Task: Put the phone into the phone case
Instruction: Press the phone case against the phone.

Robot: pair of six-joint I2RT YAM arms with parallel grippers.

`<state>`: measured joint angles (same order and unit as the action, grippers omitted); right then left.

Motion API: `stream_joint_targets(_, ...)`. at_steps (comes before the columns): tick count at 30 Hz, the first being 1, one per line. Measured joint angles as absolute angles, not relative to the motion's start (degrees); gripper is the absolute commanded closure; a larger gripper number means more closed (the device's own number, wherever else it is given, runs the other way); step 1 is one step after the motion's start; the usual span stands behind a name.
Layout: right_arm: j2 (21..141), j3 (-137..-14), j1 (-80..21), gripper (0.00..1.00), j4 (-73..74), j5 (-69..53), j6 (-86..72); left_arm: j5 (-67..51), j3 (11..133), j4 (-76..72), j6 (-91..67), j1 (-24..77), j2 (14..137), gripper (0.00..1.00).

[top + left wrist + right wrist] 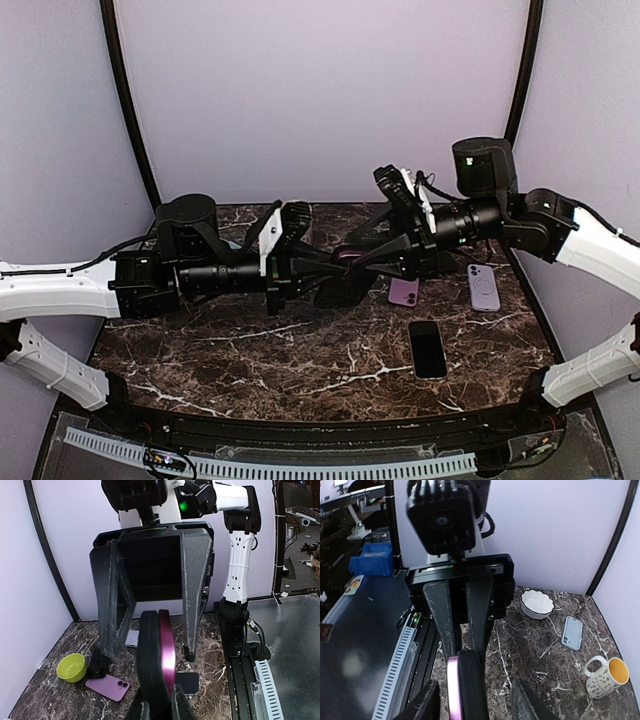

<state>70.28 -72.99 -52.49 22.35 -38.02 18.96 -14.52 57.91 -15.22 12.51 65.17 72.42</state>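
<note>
A magenta phone (pixel 167 650) lies flat against a black phone case (pixel 151 655), both edge-on and held up above the table. My left gripper (pixel 160 705) is shut on the pair from both sides. In the right wrist view the phone (pixel 452 690) and case (pixel 471 685) stand between my right gripper's (pixel 475 700) spread fingers (pixel 426 702), which do not touch them. In the top view the two grippers meet over the table's middle, left (pixel 335 277) and right (pixel 352 260), with a bit of magenta phone (pixel 347 254) showing.
On the marble table (pixel 250 360) lie a purple phone (pixel 404 291), a lavender case (pixel 484 287) and a black phone (pixel 428 349). A green bowl (pixel 71 667) and a small black case (pixel 98 663) sit nearby. A white bowl (pixel 537 604), a light blue case (pixel 572 633) and a mug (pixel 605 675) are on the left side.
</note>
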Motion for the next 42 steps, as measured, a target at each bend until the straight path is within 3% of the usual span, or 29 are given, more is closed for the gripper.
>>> stream_joint_targets(4, 70.3, -72.9, -52.5, 0.9, 21.1, -39.4, 17.3, -14.7, 57.9, -15.0, 12.5, 65.2, 72.4, 1.0)
stream_joint_targets(7, 70.3, -72.8, -52.6, 1.0, 21.1, -40.9, 16.9, -15.4, 57.9, -15.1, 11.8, 65.0, 72.4, 1.0)
stream_joint_targets(13, 70.6, -72.8, -52.6, 1.0, 21.1, -41.4, 17.0, -16.2, 57.0, -15.9, 10.3, 65.1, 72.2, 1.0)
stream_joint_targets(14, 70.6, -72.8, -52.6, 0.92, 21.1, -41.4, 17.0, -16.3, 56.8, -16.2, 10.1, 65.1, 72.1, 1.0)
stream_joint_targets(15, 70.6, -72.8, -52.6, 0.74, 21.1, -41.4, 16.9, -16.3, 56.7, -16.3, 9.9, 65.1, 72.1, 1.0)
stream_joint_targets(16, 70.6, -72.8, -52.7, 0.62, 21.1, -41.3, 16.8, -16.4, 56.5, -16.6, 9.8, 65.1, 72.0, 1.0)
stream_joint_targets(19, 70.8, -72.9, -52.8, 0.52, 20.7, -40.2, 15.5, -16.8, 56.0, -17.4, 9.5, 65.1, 71.9, 1.0)
stream_joint_targets(31, 71.7, -72.6, -52.9, 0.56, 18.8, -39.6, 12.9, -16.9, 54.3, -19.3, 8.3, 65.1, 71.2, 1.0)
stream_joint_targets(38, 71.8, -72.0, -52.9, 0.52, 18.5, -39.9, 12.6, -16.9, 54.0, -19.7, 8.3, 65.1, 71.1, 1.0)
stream_joint_targets(40, 71.8, -71.9, -52.9, 0.55, 18.5, -39.8, 12.5, -16.8, 54.0, -19.8, 8.3, 65.1, 71.1, 1.0)
stream_joint_targets(42, 71.7, -71.9, -52.9, 0.66, 18.4, -39.9, 12.5, -16.6, 53.9, -19.9, 8.3, 65.1, 71.0, 1.0)
